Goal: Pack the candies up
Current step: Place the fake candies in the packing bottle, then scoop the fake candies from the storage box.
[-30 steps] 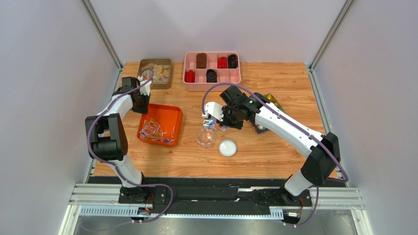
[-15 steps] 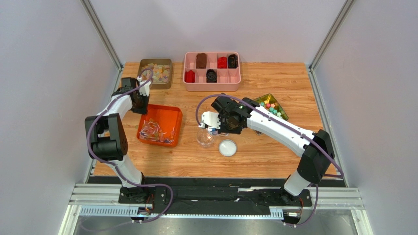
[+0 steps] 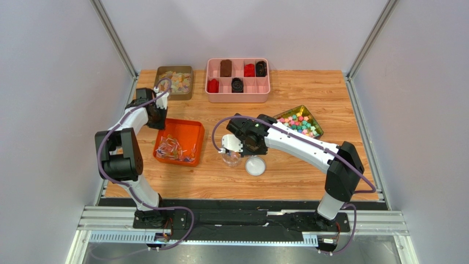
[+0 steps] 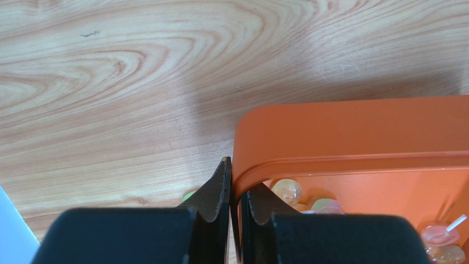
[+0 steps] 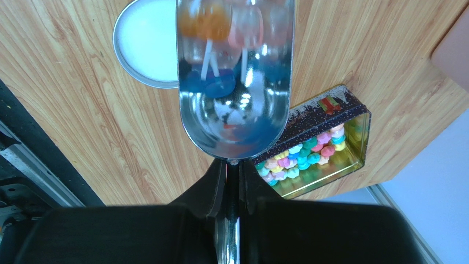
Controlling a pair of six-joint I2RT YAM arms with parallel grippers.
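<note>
The candies point(image 3: 175, 148), small shiny lollipops in pink, blue and whitish, lie in an orange tray point(image 3: 190, 124) at the left. My left gripper point(image 3: 158, 117) is shut on the tray's far left rim; in the left wrist view its jaws pinch the orange tray wall point(image 4: 330, 137), with a few candies point(image 4: 287, 191) just inside. My right gripper point(image 3: 231, 145) is shut on the handle of a metal scoop point(image 5: 234, 93) that holds some candies point(image 5: 220, 25). It hovers over a clear jar point(image 3: 231, 159).
A white lid point(image 3: 255, 165) lies right of the jar and also shows in the right wrist view point(image 5: 144, 49). A green tin of bright blocky candies point(image 3: 300, 121) stands at the right. A pink compartment tray point(image 3: 238, 88) and a brown tin of pastel pieces point(image 3: 175, 81) stand at the back.
My right arm has swung left and nearer, turning the scoop by the clear jar and uncovering the green tin. The left arm has not moved.
</note>
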